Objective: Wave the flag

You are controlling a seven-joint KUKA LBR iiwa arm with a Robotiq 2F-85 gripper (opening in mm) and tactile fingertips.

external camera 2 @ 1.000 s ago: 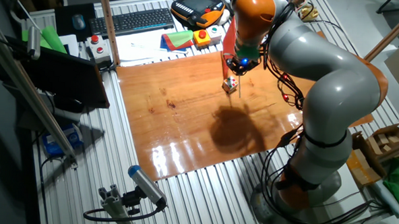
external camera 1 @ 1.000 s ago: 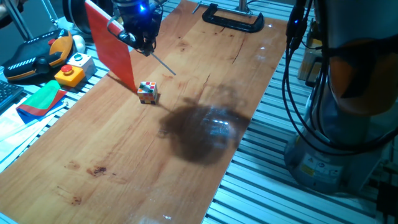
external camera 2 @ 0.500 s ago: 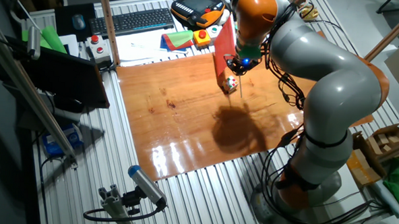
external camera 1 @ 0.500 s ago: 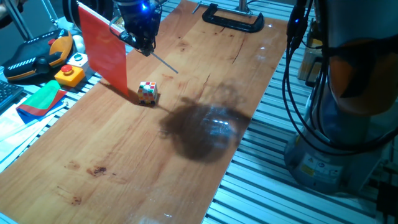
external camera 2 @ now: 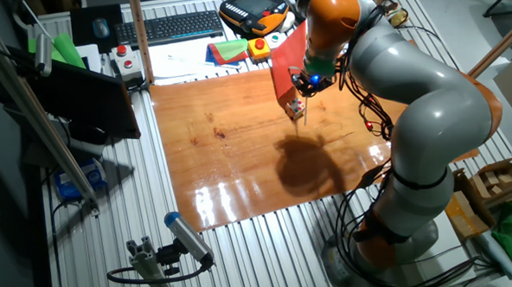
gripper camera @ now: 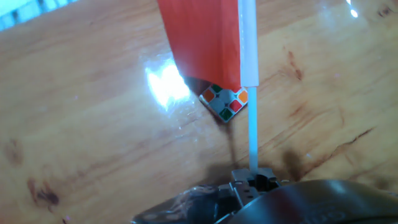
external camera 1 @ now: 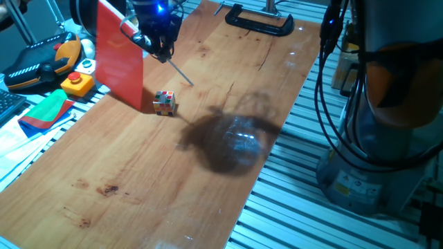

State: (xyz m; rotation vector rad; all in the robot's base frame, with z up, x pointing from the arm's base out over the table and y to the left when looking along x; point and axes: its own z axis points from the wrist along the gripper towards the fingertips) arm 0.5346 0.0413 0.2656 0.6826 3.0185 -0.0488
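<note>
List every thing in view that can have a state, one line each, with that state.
flag: held by its stick, lifted off the table, red sheet hanging down beside the cube
gripper: jaws shut on the flag's white stick
cube: resting on the wooden table, untouched
black clamp: lying at the table's far end

The claw (gripper camera: 252,180) grips the flag (gripper camera: 205,37) by its white stick above a multicoloured cube (gripper camera: 225,102).
</note>
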